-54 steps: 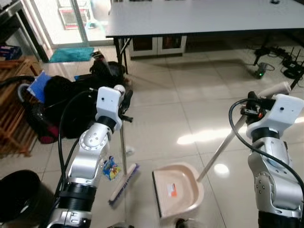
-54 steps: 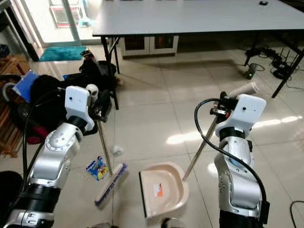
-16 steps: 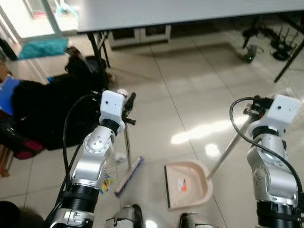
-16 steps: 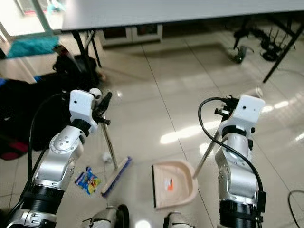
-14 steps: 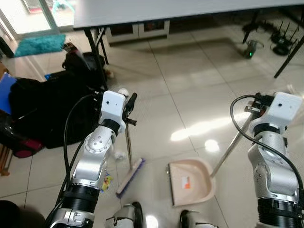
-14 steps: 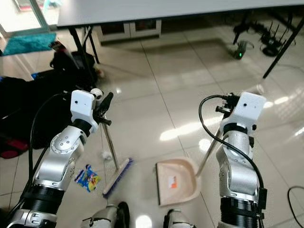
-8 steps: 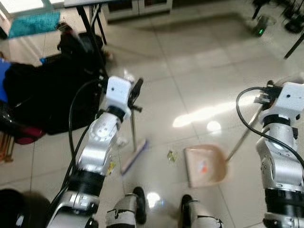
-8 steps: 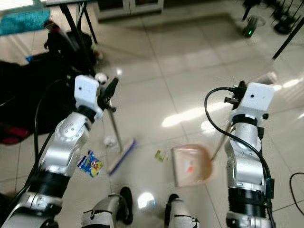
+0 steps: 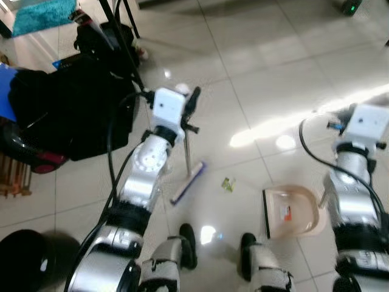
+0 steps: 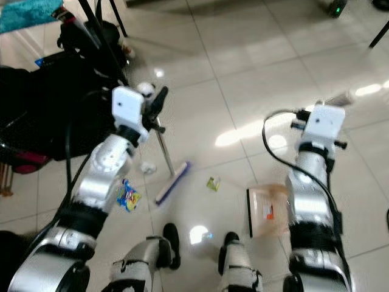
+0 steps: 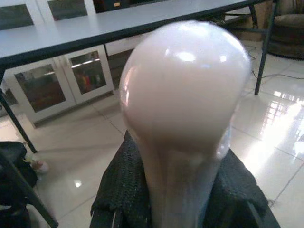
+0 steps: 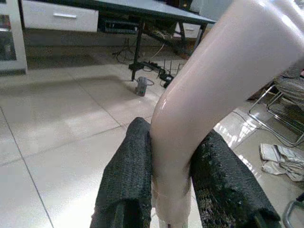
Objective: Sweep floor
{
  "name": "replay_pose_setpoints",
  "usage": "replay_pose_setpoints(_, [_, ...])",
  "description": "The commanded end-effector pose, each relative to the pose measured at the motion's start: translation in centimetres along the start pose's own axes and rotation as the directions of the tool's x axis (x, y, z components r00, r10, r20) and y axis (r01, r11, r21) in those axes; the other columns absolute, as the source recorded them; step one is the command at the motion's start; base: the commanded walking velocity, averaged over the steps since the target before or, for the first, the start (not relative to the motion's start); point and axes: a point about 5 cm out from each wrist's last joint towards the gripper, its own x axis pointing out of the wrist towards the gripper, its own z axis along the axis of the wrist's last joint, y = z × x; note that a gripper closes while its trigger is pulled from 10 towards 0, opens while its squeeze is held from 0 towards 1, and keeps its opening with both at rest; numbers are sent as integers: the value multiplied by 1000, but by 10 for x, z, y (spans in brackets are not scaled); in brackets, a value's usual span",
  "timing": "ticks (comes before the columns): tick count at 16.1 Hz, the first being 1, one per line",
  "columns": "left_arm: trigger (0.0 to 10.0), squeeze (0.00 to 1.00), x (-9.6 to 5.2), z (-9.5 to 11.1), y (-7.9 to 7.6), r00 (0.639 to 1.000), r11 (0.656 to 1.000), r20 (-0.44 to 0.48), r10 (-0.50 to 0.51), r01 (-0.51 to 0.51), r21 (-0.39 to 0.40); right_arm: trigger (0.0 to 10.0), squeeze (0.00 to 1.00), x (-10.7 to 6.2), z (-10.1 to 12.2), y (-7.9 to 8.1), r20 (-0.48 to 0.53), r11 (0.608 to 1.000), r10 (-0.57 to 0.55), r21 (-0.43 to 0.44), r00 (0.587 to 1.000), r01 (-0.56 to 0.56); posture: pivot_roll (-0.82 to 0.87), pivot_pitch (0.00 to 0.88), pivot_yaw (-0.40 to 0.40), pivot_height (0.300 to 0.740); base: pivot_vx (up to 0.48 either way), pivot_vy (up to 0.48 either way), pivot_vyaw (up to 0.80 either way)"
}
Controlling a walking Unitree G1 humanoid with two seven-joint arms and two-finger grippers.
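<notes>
Sweeping barely begun: left gripper (image 11: 171, 199) clamps the broom (image 9: 187, 182), right gripper (image 12: 164, 190) clamps the dustpan (image 9: 292, 212) handle — a green scrap (image 9: 228, 184) between both, plus a colourful wrapper (image 10: 127, 196) and white wad (image 10: 146, 166), remain unswept on the floor.

Readable text: none in any view.
Dustpan (image 9: 292, 210) sticker (image 9: 284, 211): an orange-and-white label inside the pan, print too small to read.
Wrapper (image 10: 128, 196) on the floor: bright blue, yellow and red printing, no letters legible.
Green scrap (image 9: 228, 184): markings too blurred to read.
</notes>
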Motion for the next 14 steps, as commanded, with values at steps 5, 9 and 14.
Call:
replay_pose_setpoints(5, [10000,0,11,9,5,998,999,61,12,-15,40,10000,0,-12,16,24,187,992,-15,125,982,-9,130,425,155,740,0,0,0])
replay_pose_setpoints(9, [10000,0,11,3,7,997,999,64,31,-33,33,10000,0,-24,5,45,210,994,58,80,976,-76,148,424,169,740,0,0,0])
replay_pose_setpoints(14, [10000,0,19,0,-5,996,998,62,67,-66,-19,10000,0,-42,-3,67,214,991,116,45,970,-128,158,424,174,740,0,0,0])
